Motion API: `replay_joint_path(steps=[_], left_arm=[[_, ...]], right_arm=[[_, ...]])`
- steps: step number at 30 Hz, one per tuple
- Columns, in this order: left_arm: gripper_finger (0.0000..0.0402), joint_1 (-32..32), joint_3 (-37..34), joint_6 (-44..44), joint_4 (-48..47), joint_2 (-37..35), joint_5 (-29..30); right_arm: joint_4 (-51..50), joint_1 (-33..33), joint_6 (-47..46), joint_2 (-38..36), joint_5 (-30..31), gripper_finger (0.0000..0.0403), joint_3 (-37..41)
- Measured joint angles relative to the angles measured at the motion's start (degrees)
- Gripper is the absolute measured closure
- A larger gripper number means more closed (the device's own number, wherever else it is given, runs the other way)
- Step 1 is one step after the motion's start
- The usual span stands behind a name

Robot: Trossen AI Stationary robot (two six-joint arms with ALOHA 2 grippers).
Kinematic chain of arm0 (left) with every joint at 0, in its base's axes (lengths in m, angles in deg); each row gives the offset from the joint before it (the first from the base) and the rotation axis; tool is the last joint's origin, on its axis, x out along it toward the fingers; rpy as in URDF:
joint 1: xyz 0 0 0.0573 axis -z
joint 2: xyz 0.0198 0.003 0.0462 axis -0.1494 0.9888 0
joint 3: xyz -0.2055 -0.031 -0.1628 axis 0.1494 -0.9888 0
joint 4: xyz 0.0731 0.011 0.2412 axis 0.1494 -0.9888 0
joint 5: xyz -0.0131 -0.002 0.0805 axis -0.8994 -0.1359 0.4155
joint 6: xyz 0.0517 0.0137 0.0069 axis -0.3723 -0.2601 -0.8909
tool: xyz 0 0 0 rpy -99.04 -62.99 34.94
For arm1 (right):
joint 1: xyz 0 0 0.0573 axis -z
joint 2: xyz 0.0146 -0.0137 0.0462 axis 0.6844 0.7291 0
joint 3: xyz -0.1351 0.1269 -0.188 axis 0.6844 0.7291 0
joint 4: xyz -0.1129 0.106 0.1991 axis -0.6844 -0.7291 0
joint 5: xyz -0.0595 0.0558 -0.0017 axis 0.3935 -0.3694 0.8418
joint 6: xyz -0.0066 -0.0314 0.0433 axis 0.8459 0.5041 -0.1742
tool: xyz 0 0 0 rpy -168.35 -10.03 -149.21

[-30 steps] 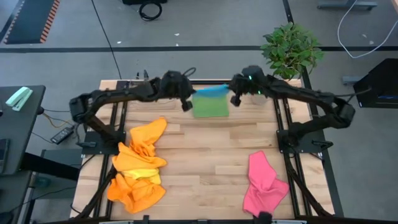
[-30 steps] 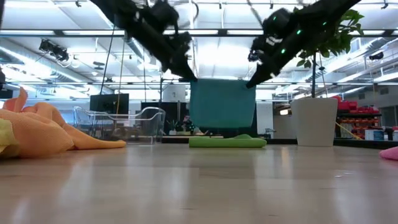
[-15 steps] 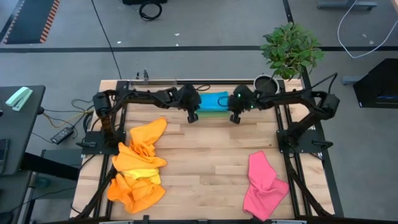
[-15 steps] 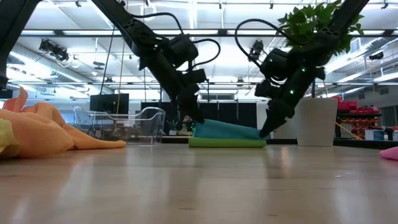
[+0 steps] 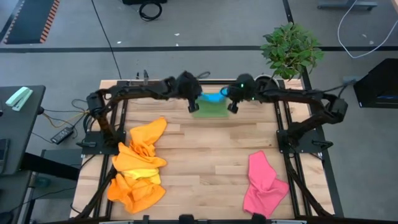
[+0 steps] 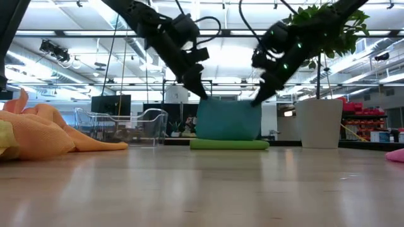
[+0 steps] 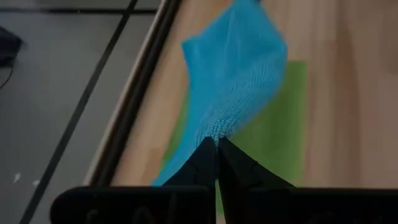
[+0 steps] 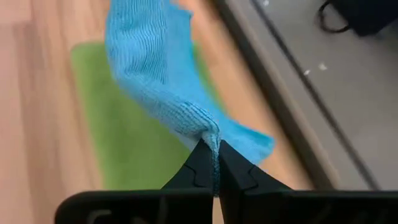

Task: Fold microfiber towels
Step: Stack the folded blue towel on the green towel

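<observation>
Low view: near frame centre, the left claw and right claw are each pinching a top corner of the blue towel, hanging it over the folded green towel; keeping corners level should lay it squarely.
</observation>
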Motion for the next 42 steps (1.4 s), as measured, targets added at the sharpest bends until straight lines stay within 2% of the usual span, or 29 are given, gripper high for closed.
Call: replay_joint_path(steps=[8, 14, 20, 28, 42], left_arm=[[0.0393, -6.75, 5.44, -4.63, -0.74, 0.09, -0.03], [0.0393, -10.00, 6.11, -4.40, -1.27, 0.09, -2.19], [0.0393, -9.37, 3.20, -3.27, -2.22, 0.07, -3.18], [0.0393, -6.13, -6.52, -0.22, 3.95, 0.09, -3.50], [0.0393, -0.35, -7.14, 0.22, -0.36, 0.89, -2.47]], right_arm=[[-2.79, 5.49, 5.04, 3.66, 0.13, 0.0398, -11.86], [-3.41, 7.61, 5.61, 6.19, -0.90, 0.0398, -14.56], [-3.76, 5.73, 3.97, 7.68, -1.21, 0.0398, -11.41], [-0.43, 2.84, 1.08, 7.89, -0.26, 0.0398, -3.98], [-0.21, -4.80, -6.52, 7.89, 1.72, 0.0392, 1.37]])
